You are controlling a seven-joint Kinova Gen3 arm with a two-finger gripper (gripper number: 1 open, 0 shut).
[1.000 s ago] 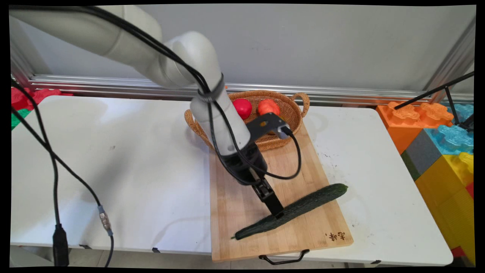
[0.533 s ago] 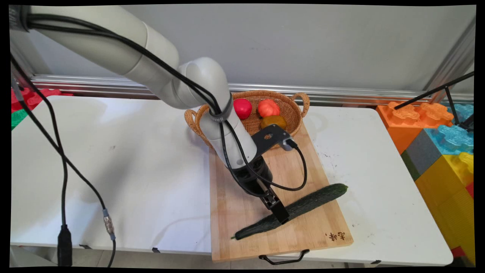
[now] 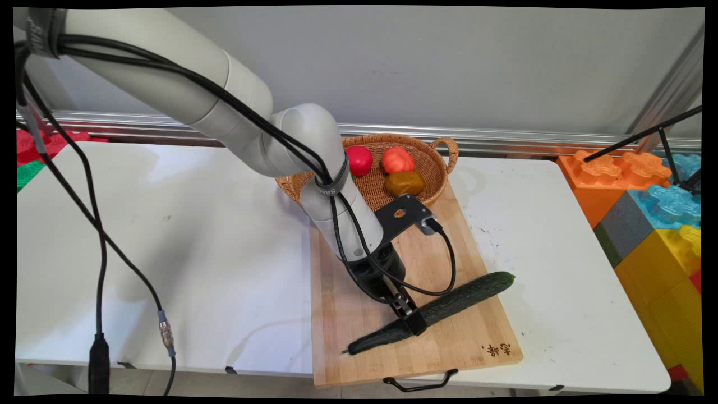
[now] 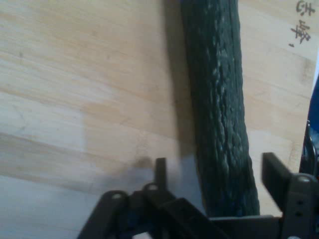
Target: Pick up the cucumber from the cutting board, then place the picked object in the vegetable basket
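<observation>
While fingers [image 4: 271, 172] straddle cucumber [image 4: 219, 109] w/ gaps, spread, cucumber's ends cut off, on board [image 3: 449, 342], hand view.

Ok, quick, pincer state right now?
Pincer: open, fingers on either side of the cucumber on the cutting board, not closed on it.

The gripper [image 3: 414, 321] is straddling the cucumber [image 3: 449, 304], which is lying slantwise across the cutting board [image 3: 348, 314], with a gap showing on each side. Bare board is lying open to its left and behind. The basket [image 3: 432, 168] is blocking the far end, and the coloured blocks [image 3: 650, 224] are walling the table's [image 3: 168, 252] right edge.
</observation>
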